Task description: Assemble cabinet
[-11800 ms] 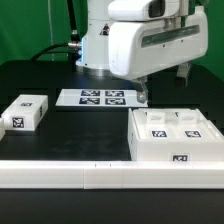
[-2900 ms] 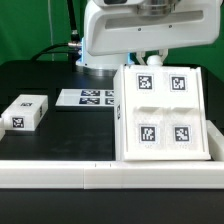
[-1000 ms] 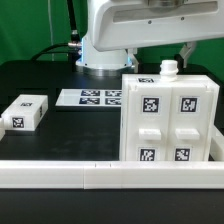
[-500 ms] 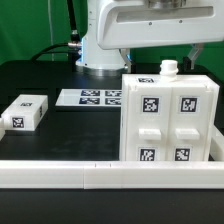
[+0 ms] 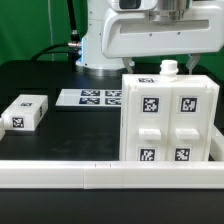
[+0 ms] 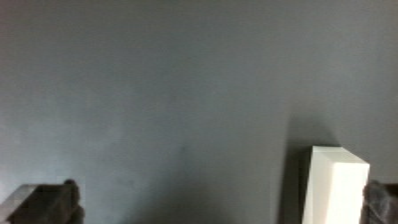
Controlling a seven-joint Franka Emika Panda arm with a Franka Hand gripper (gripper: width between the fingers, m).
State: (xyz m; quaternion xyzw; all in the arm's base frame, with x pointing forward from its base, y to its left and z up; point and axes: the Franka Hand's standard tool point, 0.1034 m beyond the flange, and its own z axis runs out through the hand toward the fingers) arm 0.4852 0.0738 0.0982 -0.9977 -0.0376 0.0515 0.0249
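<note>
The claw (image 6: 210, 207) hangs spread apart, gripping nothing; the cabinet (image 5: 168, 118) stands upright on the desk (image 5: 70, 135) at the exterior view's right, long axis vertical, in front of the claw, nearer the exterior camera

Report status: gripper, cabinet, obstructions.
Gripper open, nothing gripped. Cabinet upright, tagged face toward the exterior camera. Small white block and marker board lie apart from it; no obstruction seen.
</note>
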